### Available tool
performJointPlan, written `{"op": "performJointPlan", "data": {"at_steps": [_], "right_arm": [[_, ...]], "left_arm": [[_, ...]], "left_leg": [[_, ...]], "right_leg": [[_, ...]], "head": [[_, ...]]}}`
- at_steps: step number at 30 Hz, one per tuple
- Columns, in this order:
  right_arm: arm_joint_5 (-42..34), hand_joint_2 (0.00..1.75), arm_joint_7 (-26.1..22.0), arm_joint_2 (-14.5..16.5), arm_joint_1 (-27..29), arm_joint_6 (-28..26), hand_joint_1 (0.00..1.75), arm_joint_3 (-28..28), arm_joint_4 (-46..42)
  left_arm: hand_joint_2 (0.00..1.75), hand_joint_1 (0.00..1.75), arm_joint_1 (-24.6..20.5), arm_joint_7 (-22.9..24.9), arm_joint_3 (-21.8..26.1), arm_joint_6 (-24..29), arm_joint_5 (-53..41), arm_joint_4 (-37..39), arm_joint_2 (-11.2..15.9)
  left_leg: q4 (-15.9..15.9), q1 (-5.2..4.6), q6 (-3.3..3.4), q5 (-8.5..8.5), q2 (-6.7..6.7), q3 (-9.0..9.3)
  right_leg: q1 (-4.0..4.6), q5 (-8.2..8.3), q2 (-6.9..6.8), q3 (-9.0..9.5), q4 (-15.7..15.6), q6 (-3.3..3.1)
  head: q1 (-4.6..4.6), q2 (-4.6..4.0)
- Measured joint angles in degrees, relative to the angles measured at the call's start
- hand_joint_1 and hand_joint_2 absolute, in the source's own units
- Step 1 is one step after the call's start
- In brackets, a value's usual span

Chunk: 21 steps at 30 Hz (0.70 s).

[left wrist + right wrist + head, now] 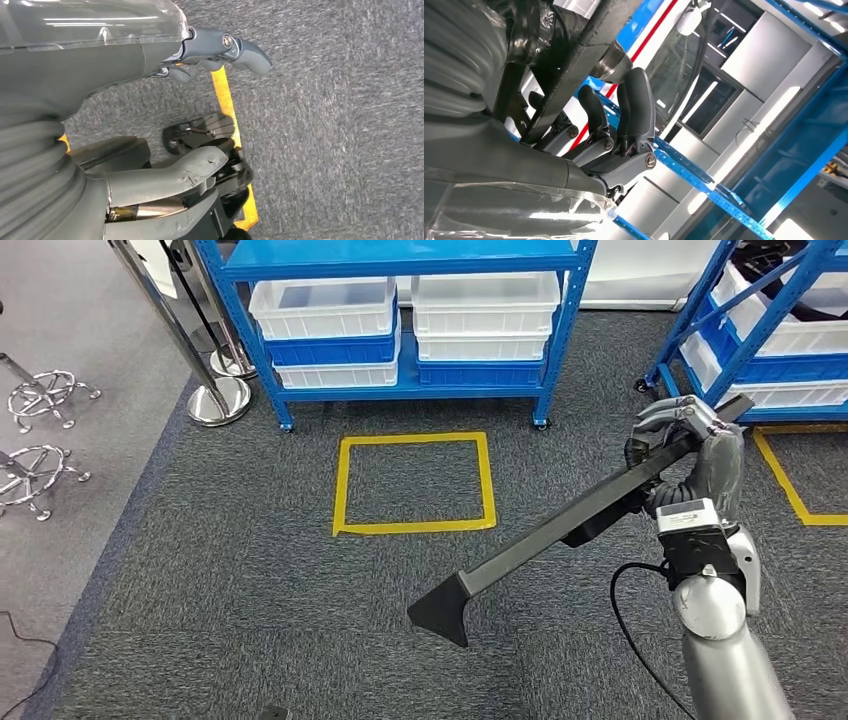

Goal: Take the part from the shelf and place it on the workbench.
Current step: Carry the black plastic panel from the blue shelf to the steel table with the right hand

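Head view: the right hand [700, 455], raised beside the blue shelf [400, 380], has its fingers clamped on a long black part [560, 530] slanting down over the carpet.

Left wrist view: the left hand [165, 115] hangs over the carpet, fingers apart, holding nothing.

Right wrist view: dark fingers [636, 105] wrap the part.

The right arm [722, 660] is a silver tube with a black cable [630, 625] looping beside it and a white label at the wrist. Both the right hand [700, 455] and the left hand [150, 125] have grey, screw-jointed fingers, a ribbed grey cover and clear plastic wrap.
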Motion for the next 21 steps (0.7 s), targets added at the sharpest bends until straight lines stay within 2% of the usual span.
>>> {"op": "performJointPlan", "data": {"at_steps": [2,3,4,5,6,8,9,10,12,13,14,15,17,18,19,20,21], "right_arm": [[0.0,1.75,0.0,0.0,0.0,0.0,1.75,0.0,0.0],[0.0,1.75,0.0,0.0,0.1,0.0,1.75,0.0,0.0],[0.0,1.75,0.0,0.0,0.1,0.0,1.75,0.0,0.0],[0.0,1.75,0.0,0.0,0.1,0.0,1.75,0.0,0.0],[0.1,1.75,0.0,0.0,0.1,0.0,1.75,0.0,0.0],[0.1,1.75,-0.1,0.0,0.1,0.0,1.75,0.0,0.0],[0.1,1.75,-0.1,0.0,0.1,-0.1,1.75,0.0,0.0],[0.1,1.75,-0.1,0.0,0.1,-0.1,1.75,0.0,0.0],[0.1,1.75,-0.1,0.0,0.3,-0.1,1.75,0.0,0.1],[0.1,1.75,-0.1,0.0,0.3,-0.1,1.75,0.0,0.1],[0.1,1.75,-0.1,0.0,0.3,-0.1,1.75,0.0,0.1],[0.1,1.75,-0.1,0.0,0.3,-0.2,1.75,0.0,0.2],[0.1,1.75,-0.1,0.0,0.4,-0.2,1.75,0.0,0.3],[0.1,1.75,-0.1,0.0,0.4,-0.2,1.75,0.0,0.3],[0.1,1.75,-0.1,0.0,0.5,-0.2,1.75,0.0,0.4],[0.1,1.75,-0.1,0.0,0.5,-0.2,1.75,0.0,0.4],[0.1,1.75,-0.1,0.0,0.5,-0.2,1.75,0.0,0.4]], "left_arm": [[1.75,0.0,0.0,0.0,0.0,0.0,0.0,0.0,0.0],[1.75,0.0,0.0,0.0,0.0,0.0,0.0,0.0,0.0],[1.75,0.0,0.0,0.0,0.0,0.0,0.0,0.0,0.0],[1.75,0.0,0.0,0.0,0.0,0.0,0.0,0.0,0.0],[1.75,0.0,0.0,0.0,0.0,0.0,0.0,0.0,0.0],[1.75,0.0,-0.1,0.0,0.0,0.0,0.0,0.0,0.0],[1.75,0.0,-0.1,0.0,0.0,0.0,0.0,0.0,0.0],[1.75,0.0,-0.1,0.0,0.0,0.0,0.0,0.0,0.0],[1.75,0.0,0.0,0.0,0.0,0.0,0.0,0.0,0.0],[1.75,0.0,-0.1,0.0,0.0,0.0,0.1,0.0,0.0],[1.75,0.0,-0.1,0.0,0.0,0.0,0.1,0.0,0.0],[1.75,0.0,-0.1,0.0,0.0,0.0,0.1,0.0,0.0],[1.75,0.0,-0.2,0.1,0.0,0.0,0.1,0.0,0.0],[1.75,0.0,-0.2,0.1,0.0,0.0,0.1,0.0,0.0],[1.75,0.0,-0.2,0.1,0.0,0.0,0.1,0.0,0.0],[1.75,0.0,-0.2,0.1,0.0,0.0,0.1,0.0,0.0],[1.75,0.0,-0.2,0.1,0.0,0.0,0.1,0.0,0.0]], "left_leg": [[7.0,0.41,-0.54,-4.08,-0.01,-2.09],[9.3,0.55,-0.61,-4.92,-0.02,-2.52],[9.8,0.63,-0.54,-4.74,-0.04,-2.05],[8.1,0.65,-0.34,-3.62,-0.07,-0.56],[4.5,0.62,-0.04,-1.91,-0.17,1.88],[-3.0,0.31,0.51,-0.04,-0.61,6.5],[-5.4,0.02,0.71,0.25,-0.82,7.85],[-6.5,-0.32,0.84,0.15,-0.96,8.29],[-7.9,-0.75,1.35,1.08,-0.92,8.46],[-8.6,-0.77,1.68,1.73,-0.79,8.53],[-9.4,-0.73,2.08,2.35,-0.65,8.55],[-10.0,-0.64,2.47,2.86,-0.51,8.46],[-9.8,-0.74,2.95,3.4,-0.37,7.61],[-9.5,-0.79,3.05,3.54,-0.32,7.04],[-9.0,-0.82,3.06,3.65,-0.28,6.41],[-8.4,-0.81,3.03,3.74,-0.26,5.7],[-7.8,-0.76,2.99,3.8,-0.26,5.01]], "right_leg": [[0.18,0.51,-0.08,-0.61,0.0,-0.29],[0.29,0.74,-0.1,-0.92,0.0,-0.3],[0.37,0.96,-0.09,-1.2,0.0,-0.27],[0.42,1.13,-0.06,-1.4,0.0,-0.23],[0.44,1.28,-0.03,-1.51,0.0,-0.15],[0.34,1.6,0.03,-1.63,-0.2,0.22],[0.17,1.89,0.03,-1.69,-0.3,0.56],[-0.07,2.25,0.02,-1.78,-0.6,0.97],[-0.51,2.94,0.04,-1.92,-1.2,1.78],[-0.6,2.68,0.06,-2.06,-1.2,1.98],[-0.55,1.63,0.09,-2.42,-0.4,2.06],[-0.43,-0.25,0.14,-3.18,1.7,2.05],[-0.2,-4.81,0.22,-5.42,8.6,2.02],[-0.15,-6.18,0.25,-6.28,11.8,2.11],[-0.14,-6.44,0.26,-6.36,13.3,2.23],[-0.16,-5.72,0.23,-5.49,12.9,2.35],[-0.2,-4.39,0.19,-3.78,10.6,2.44]], "head": [[0.01,0.0],[0.0,0.0],[0.0,0.0],[0.0,0.0],[0.0,0.0],[0.01,0.0],[0.02,0.0],[0.01,0.0],[0.01,0.0],[0.01,0.0],[0.03,0.0],[0.03,0.0],[0.04,0.0],[0.04,0.0],[0.03,0.0],[0.03,0.0],[0.03,0.0]]}}
